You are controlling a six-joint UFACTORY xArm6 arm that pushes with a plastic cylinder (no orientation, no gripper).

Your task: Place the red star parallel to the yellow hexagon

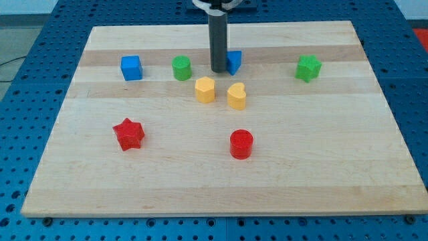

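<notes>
The red star (128, 134) lies at the lower left of the wooden board (321, 167). The yellow hexagon (204, 89) sits near the board's middle, up and to the right of the star. A yellow heart-like block (237, 96) stands just right of the hexagon. My tip (219, 69) is at the end of the dark rod near the view's top centre, just above the hexagon and touching or nearly touching the left side of a blue block (233, 61). The tip is far from the red star.
A blue cube (132, 67) and a green cylinder (181, 67) sit at the upper left. A green star (308, 67) sits at the upper right. A red cylinder (241, 144) stands below the yellow blocks. The board lies on a blue perforated table.
</notes>
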